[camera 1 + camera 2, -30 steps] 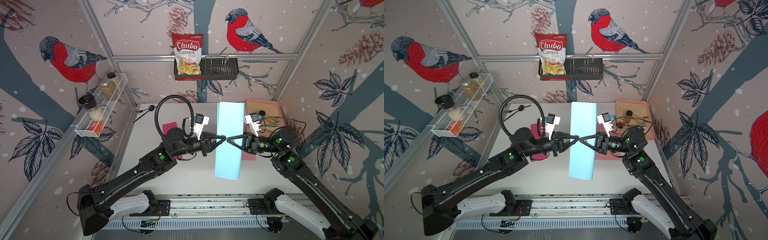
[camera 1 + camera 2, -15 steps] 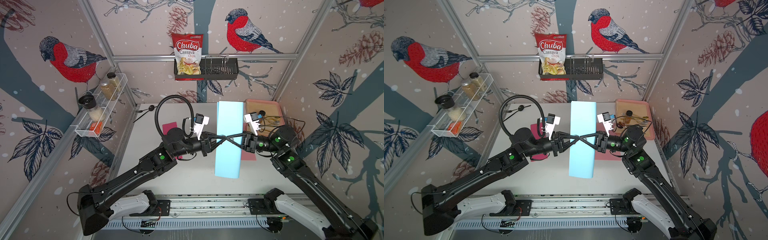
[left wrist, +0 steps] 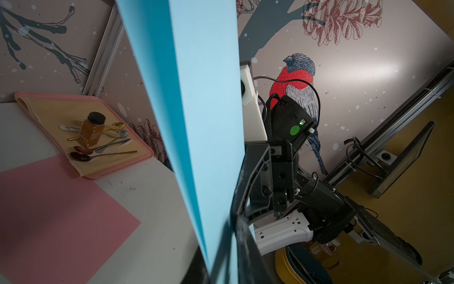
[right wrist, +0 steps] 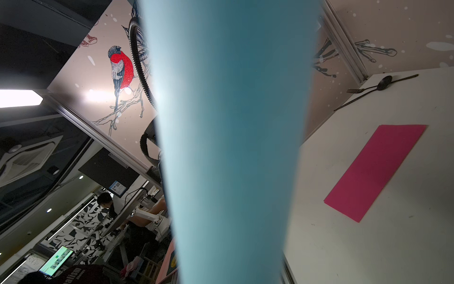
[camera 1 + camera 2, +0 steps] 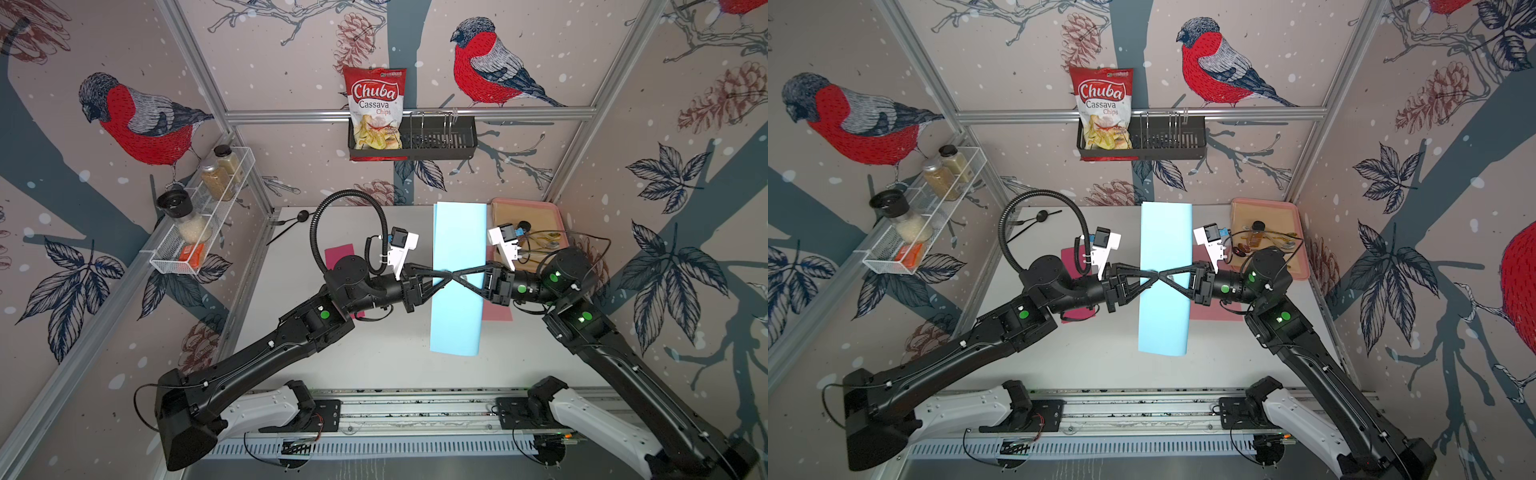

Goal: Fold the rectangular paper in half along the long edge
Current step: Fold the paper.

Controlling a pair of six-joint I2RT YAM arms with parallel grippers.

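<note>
Blue paper (image 5: 457, 316) seen held up above the tabletop (image 5: 374, 353), pinched at mid-length from both sides, left fingers (image 5: 444, 274) closed on it, right fingers (image 5: 464, 275) closed on it, tips nearly touching, pink sheet (image 5: 338, 257) lying flat to the left, tray (image 5: 528, 205) at the far right.

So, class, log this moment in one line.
left gripper: shut on blue paper | right gripper: shut on blue paper | tips meeting mid-sheet

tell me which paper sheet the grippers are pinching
The light blue sheet: left gripper and right gripper meet on it, while the magenta sheet and pale pink sheet lie flat, untouched.
</note>
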